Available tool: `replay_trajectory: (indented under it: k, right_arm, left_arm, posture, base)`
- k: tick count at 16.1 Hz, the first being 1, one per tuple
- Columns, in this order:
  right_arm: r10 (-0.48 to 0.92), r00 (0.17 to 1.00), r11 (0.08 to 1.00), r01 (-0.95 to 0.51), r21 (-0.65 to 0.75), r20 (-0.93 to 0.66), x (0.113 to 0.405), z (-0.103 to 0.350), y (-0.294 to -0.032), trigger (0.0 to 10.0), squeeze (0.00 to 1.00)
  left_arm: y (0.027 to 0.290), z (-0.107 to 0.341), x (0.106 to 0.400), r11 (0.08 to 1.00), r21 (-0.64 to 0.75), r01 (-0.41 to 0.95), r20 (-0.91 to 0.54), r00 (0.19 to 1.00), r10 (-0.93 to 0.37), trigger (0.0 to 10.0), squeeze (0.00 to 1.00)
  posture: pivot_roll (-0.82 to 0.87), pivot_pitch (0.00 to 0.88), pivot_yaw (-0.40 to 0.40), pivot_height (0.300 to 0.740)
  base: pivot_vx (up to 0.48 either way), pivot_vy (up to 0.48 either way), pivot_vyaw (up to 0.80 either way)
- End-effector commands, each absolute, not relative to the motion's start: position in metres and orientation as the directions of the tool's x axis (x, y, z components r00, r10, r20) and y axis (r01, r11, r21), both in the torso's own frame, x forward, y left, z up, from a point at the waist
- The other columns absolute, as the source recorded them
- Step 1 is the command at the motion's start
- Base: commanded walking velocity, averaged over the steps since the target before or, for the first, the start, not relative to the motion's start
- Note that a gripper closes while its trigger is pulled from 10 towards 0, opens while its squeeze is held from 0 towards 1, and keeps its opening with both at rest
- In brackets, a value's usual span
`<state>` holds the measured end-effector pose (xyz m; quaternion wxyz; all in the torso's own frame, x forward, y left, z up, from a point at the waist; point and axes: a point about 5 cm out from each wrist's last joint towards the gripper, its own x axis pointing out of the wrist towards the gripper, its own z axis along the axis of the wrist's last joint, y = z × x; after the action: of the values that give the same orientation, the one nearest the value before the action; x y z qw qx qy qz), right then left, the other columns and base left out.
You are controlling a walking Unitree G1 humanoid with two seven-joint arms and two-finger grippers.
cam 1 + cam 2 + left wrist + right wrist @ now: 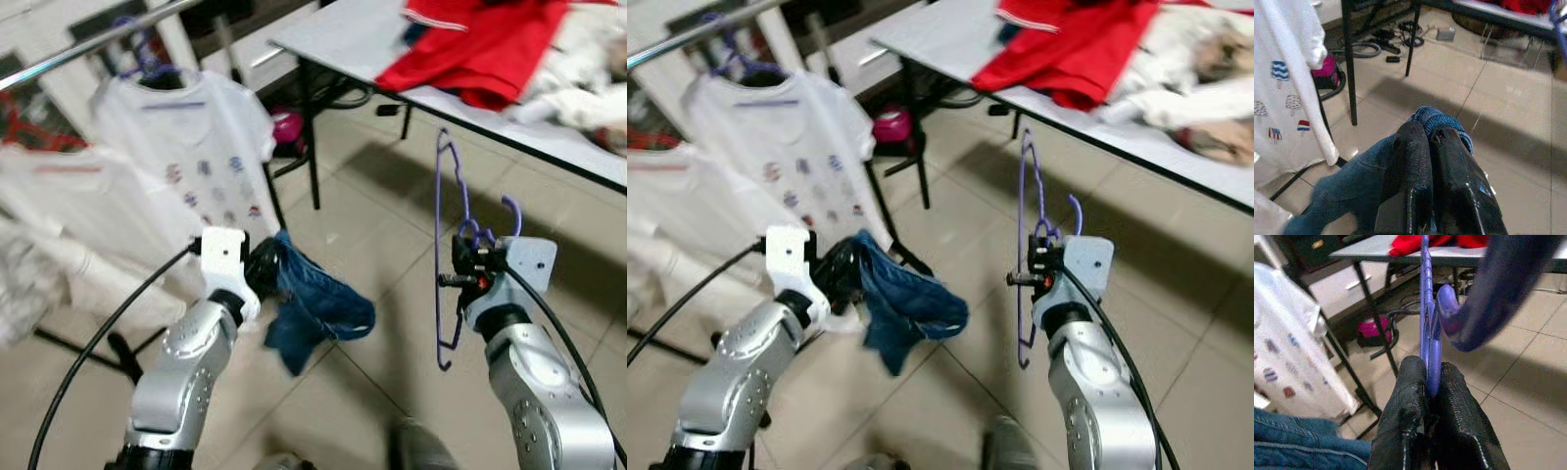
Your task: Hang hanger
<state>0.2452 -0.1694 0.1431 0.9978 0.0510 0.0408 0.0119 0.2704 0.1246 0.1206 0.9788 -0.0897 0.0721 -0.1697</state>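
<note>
My right gripper (460,253) is shut on a purple plastic hanger (443,245) near its hook, and the hanger stands on edge over the tiled floor, right of centre; in the right wrist view its fingers (1410,416) pinch the purple hanger (1429,333). My left gripper (263,266) is shut on a piece of blue denim clothing (318,308) that droops down between the two arms; the denim clothing (1352,191) wraps round the fingers (1413,161) in the left wrist view. A metal clothes rail (88,44) crosses the upper left.
A white printed T-shirt (191,157) hangs on a purple hanger from the rail, with more white clothes (49,215) to its left. A grey table (343,39) at upper right carries a red garment (480,44) and other laundry. Its black legs (312,137) and a pink object (286,125) stand behind.
</note>
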Motion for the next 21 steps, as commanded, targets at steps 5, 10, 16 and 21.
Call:
replay_trajectory:
  k: [5,10,16,21]
  right_arm:
    - [0.080,0.993,0.994,-0.072,0.086,-0.091,0.246,0.146,-0.161,10.0,0.00]
    - [-0.004,0.993,0.992,0.019,0.128,-0.118,0.245,0.140,-0.174,10.0,0.00]
    - [-0.028,0.992,0.991,0.043,0.123,-0.126,0.240,0.138,-0.175,10.0,0.00]
    - [-0.017,0.986,0.992,0.038,0.123,-0.168,0.239,0.132,-0.173,10.0,0.00]
  left_arm:
    - [0.135,0.132,0.277,0.952,-0.163,0.260,-0.064,0.960,-0.273,10.0,0.00]
    - [0.131,0.132,0.279,0.944,-0.141,0.298,-0.068,0.949,-0.309,10.0,0.00]
    - [0.129,0.135,0.281,0.935,-0.125,0.332,-0.057,0.938,-0.341,10.0,0.00]
    - [0.131,0.135,0.279,0.933,-0.156,0.325,-0.056,0.940,-0.337,10.0,0.00]
  posture:
    - [-0.15,0.155,0.171,0.740]
    - [-0.14,0.140,0.177,0.740]
    - [-0.15,0.127,0.203,0.740]
    - [-0.14,0.128,0.200,0.740]
  base:
    - [0.000,0.000,-0.80]
    - [0.000,0.000,-0.80]
    - [0.000,0.311,-0.80]
    - [0.000,0.292,-0.79]
